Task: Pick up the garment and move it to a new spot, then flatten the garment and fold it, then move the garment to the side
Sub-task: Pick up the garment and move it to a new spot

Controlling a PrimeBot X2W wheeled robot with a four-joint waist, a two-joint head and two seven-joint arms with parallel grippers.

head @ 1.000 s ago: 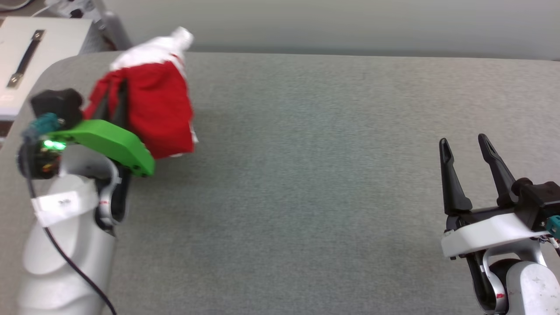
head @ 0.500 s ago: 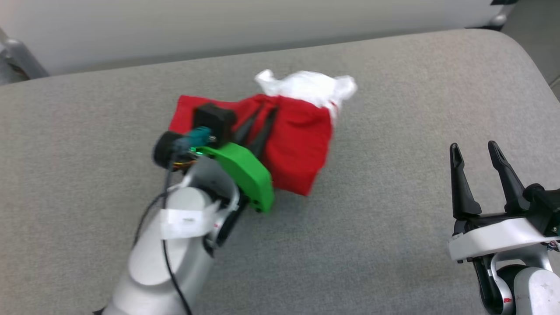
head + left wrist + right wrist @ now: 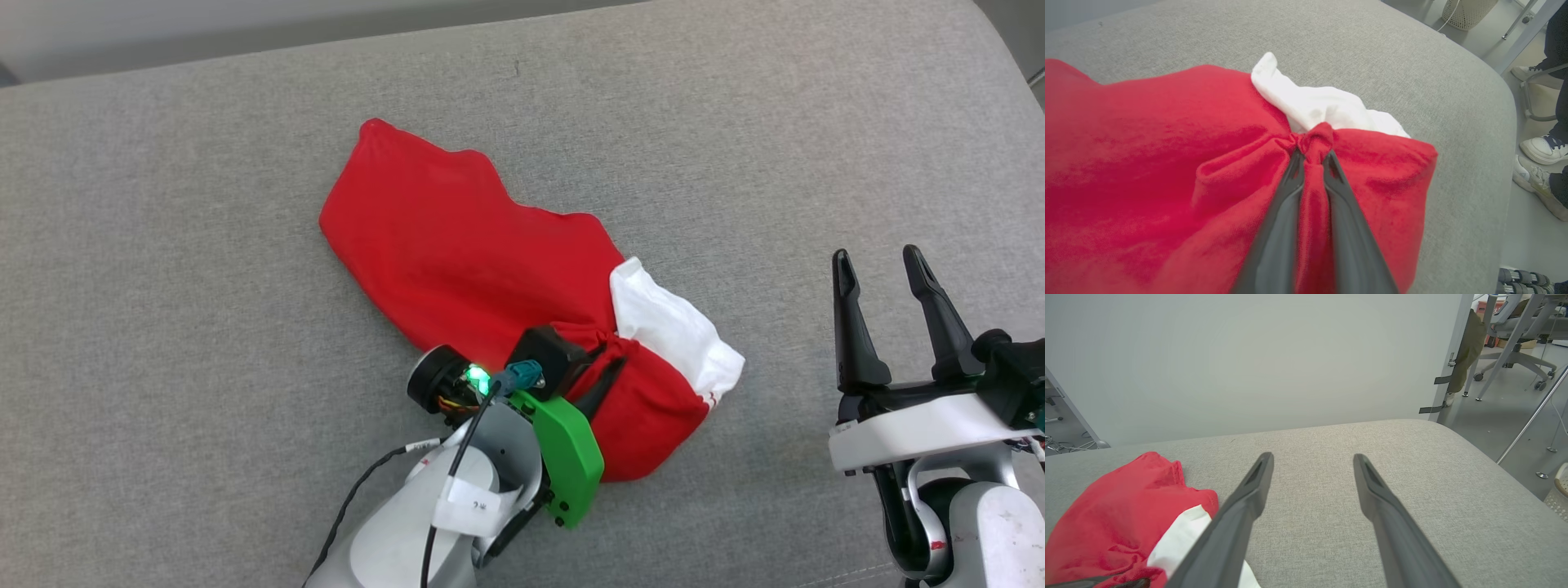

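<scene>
**Left gripper pinches the red jersey near the middle of the grey cushion**

The left gripper [image 3: 612, 355] has its two long dark fingers drawn narrow on a bunched ridge of red cloth. In the left wrist view the gripper's [image 3: 1312, 153] tips press the fabric from both sides, and a small knot of it bulges just past them. Behind the fingers, the wrist carries a bright green plastic cover [image 3: 567, 453] and a small green light [image 3: 475, 376].

What it grips is the garment [image 3: 457, 245], a red jersey T-shirt with a white short sleeve [image 3: 669, 331]. It lies crumpled on the grey woven-fabric cushion [image 3: 163, 286], around the cushion's middle. The red body spreads towards the cushion's far edge. The sleeve pokes out on the side towards the cushion's right end, touching the pinched fold [image 3: 1314, 102].

The right gripper [image 3: 875, 257] hovers over the cushion's right end, apart from the garment. Its fingers are spread wide with nothing between them. The right wrist view shows bare grey cushion [image 3: 1331, 437] between this gripper's [image 3: 1312, 457] fingers, with the garment [image 3: 1122, 510] lying low at the left.

Beyond the cushion's rounded right corner [image 3: 1486, 81], a person's white sneakers [image 3: 1541, 149] stand on the floor. A plain pale wall [image 3: 1249, 355] rises behind the cushion's far edge.
</scene>
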